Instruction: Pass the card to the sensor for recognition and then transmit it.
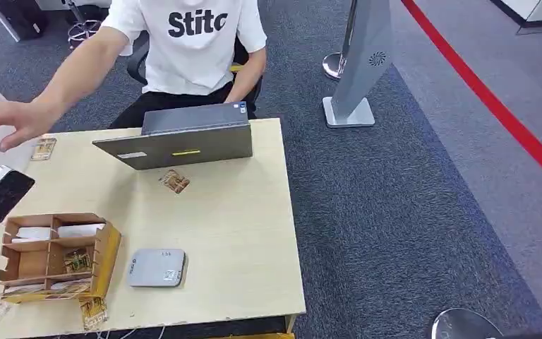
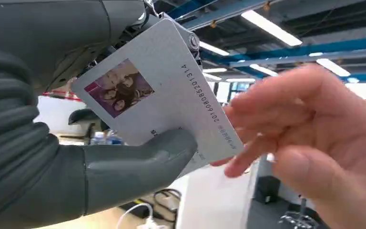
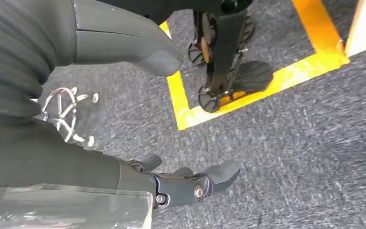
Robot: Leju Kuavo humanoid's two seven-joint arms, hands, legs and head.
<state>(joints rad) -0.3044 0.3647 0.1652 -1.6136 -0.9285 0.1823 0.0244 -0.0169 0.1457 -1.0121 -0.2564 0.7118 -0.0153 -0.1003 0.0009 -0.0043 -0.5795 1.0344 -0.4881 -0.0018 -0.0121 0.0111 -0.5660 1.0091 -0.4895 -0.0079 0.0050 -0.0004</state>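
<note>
Left hand pinching a grey ID card between the thick thumb and the darker fingers behind it, raised at the left edge of the wooden table. On the card face, a small colour photo toward one end and a line of printed digits along one edge. Bare hand of a person just beside the card's free end in the left wrist view, fingertips at or against its edge; contact hard to judge through blur. In the head view, the same person in a white T-shirt, seated behind the table, arm stretched toward the robot's left side, hand above the table's far left corner. Right hand hanging low over grey carpet beside a yellow floor line, fingers apart, nothing between them. On the table: grey laptop at the far edge, lid toward the robot; a small patterned card lying just in front of it; flat grey card reader near the front edge; wooden compartment box just left of the reader, with white cards in its far slots. Another patterned card near the table's far left corner.
</note>
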